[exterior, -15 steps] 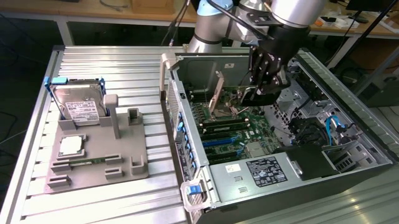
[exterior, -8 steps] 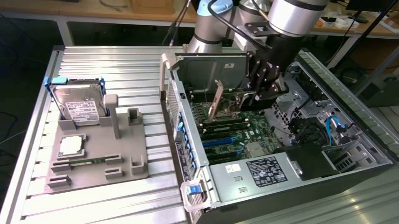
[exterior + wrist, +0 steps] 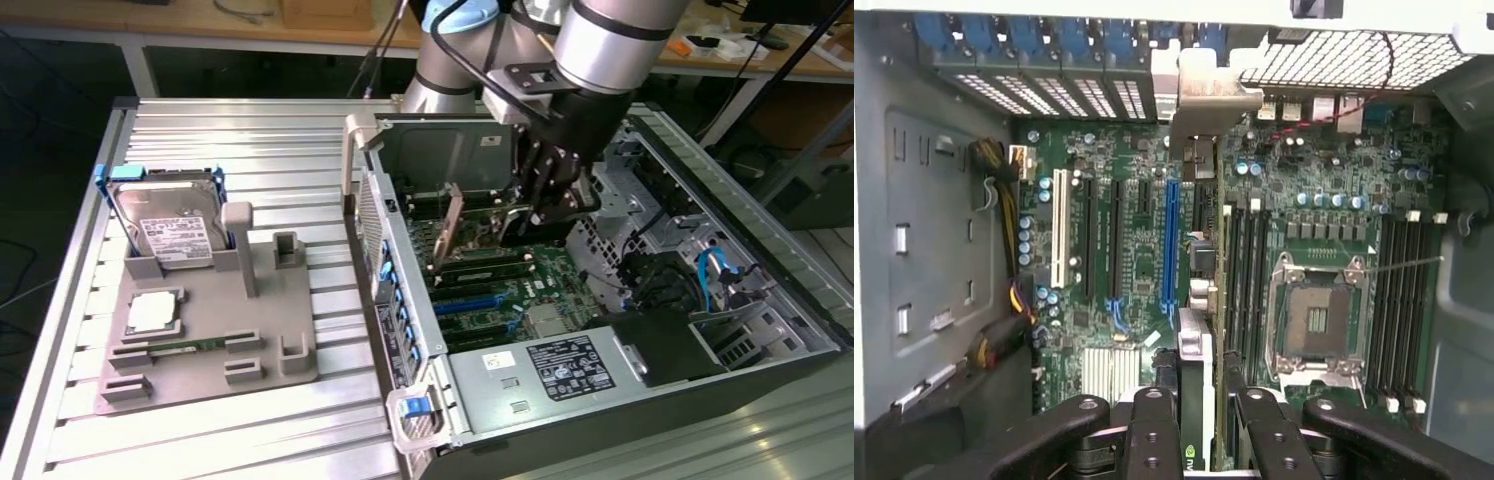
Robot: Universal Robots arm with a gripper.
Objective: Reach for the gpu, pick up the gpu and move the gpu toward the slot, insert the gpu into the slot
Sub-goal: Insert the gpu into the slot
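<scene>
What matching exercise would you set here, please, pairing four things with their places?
Things:
1. thin dark circuit-card gpu with silver metal end
2. boxy silver hard drive with white label
3. long blue plastic slot
4. square silver metal processor socket

Places:
A. in the grey holder outside the computer case
B. on the motherboard, between memory slot banks
C. gripped between the jaws
D. on the motherboard, alongside the held card

Pairs: 1-C, 2-A, 3-D, 4-B.

Exterior view, high, angled down at PC case [image 3: 694, 410]; wrist view close over motherboard [image 3: 1144, 250] — shared.
</scene>
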